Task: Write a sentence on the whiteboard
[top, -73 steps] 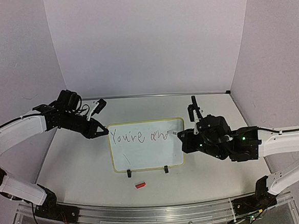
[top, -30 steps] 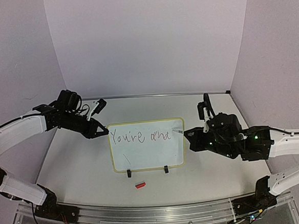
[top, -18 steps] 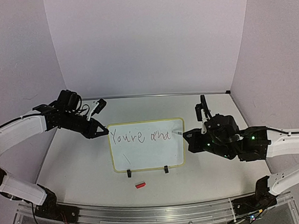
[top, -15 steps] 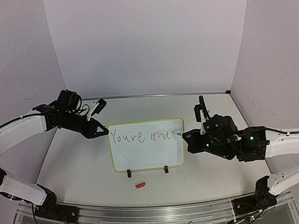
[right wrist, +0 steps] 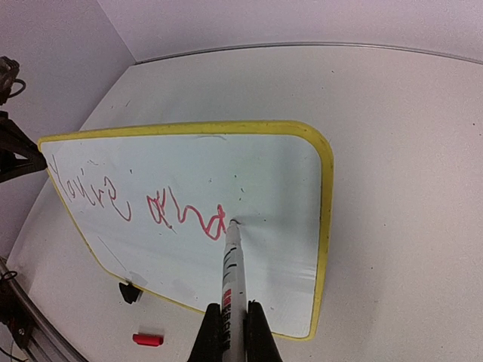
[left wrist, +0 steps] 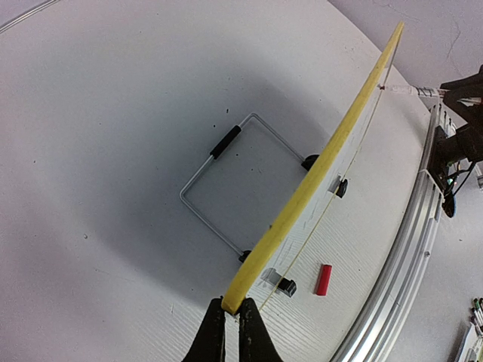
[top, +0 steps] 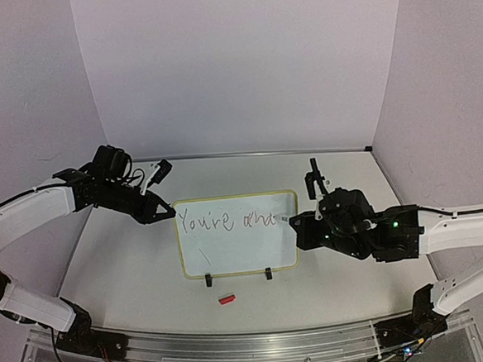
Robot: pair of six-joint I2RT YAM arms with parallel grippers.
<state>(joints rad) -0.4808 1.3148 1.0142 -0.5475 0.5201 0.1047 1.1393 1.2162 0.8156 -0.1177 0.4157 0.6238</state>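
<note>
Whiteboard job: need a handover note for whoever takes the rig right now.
Left pincer: shut on the top-left corner of the whiteboard, which stands propped mid-table.
Right pincer: shut on the marker, tip touching the board.
Done: the sentence reads "You're" plus the start of a second word.
Left: the rest of the sentence; the board's lower half is nearly blank.
A small red cap lies on the table in front of the board.

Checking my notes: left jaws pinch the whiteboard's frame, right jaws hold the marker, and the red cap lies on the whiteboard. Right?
No: the red cap lies on the table, off the whiteboard, per the right wrist view. The rest stands.
</note>
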